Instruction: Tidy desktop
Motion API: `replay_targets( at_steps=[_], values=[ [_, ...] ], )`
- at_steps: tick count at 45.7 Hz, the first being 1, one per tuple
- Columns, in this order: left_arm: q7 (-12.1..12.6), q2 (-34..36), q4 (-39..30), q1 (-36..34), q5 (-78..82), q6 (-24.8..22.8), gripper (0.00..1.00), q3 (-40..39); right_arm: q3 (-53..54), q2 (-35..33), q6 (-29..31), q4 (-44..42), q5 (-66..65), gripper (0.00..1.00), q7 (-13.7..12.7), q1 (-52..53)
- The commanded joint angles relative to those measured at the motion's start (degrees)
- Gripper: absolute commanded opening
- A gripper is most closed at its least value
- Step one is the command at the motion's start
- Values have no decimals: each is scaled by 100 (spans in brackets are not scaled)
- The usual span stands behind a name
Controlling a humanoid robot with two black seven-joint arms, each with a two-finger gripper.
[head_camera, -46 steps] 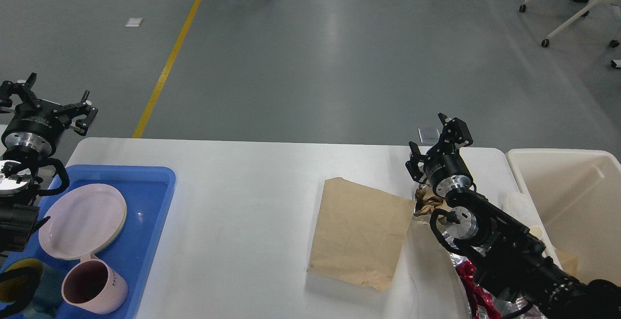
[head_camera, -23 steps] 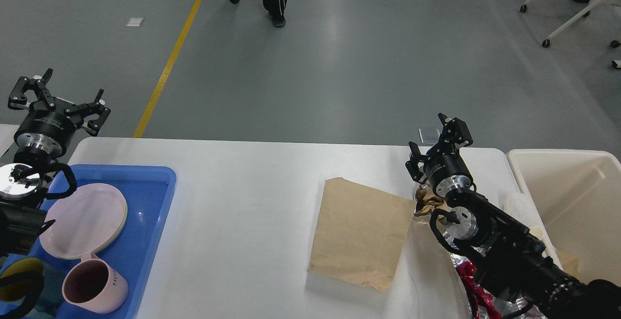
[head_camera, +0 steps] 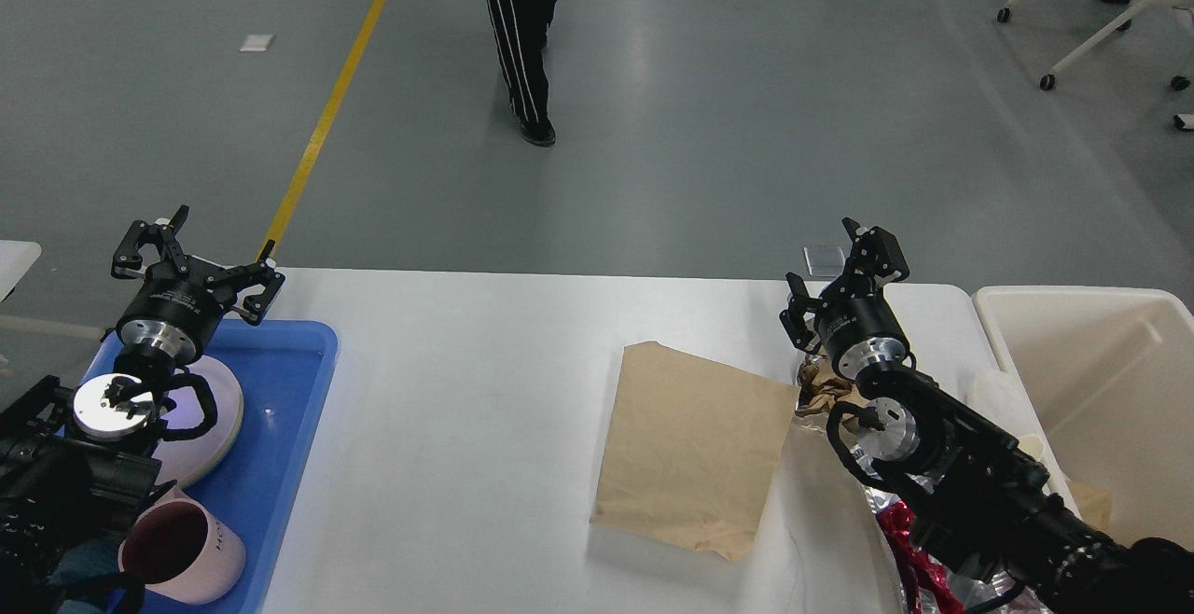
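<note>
Head view: our left gripper hangs with fingers spread wide and empty over the far edge of the blue tray; our right gripper also stands apart, holding nothing, above the desktop. 1 brown paper bag lies flat mid-desktop. Risks: pinching flat paper may slip; the left elbow could knock the pink mug.

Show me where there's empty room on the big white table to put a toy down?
The widest bare patch of the desktop lies between the blue tray and the brown paper bag. The far strip behind the bag is free too. The right side is crowded: crumpled foil and wrappers sit under the right arm, next to the cream bin.
</note>
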Motion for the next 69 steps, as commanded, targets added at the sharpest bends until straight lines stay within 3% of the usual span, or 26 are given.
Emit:
replay_targets(
  at_steps=[1,19,34,69],
  values=[
    [-8,-20,1,42,0,-40,96,0,4,0,-9,0,-1,100,-3,-3],
    [-78,-29,1,420,0,-734,96,17,4,0,0,0,-1,100,6,-3],
    [-1273,-231,1,605,0,-1113,96,0,-5,0,0,0,-1,100,-3,-3],
    [-1309,-222,1,613,-9,-1104,96,0,-5,0,0,0,-1,100,6,-3]
  ],
)
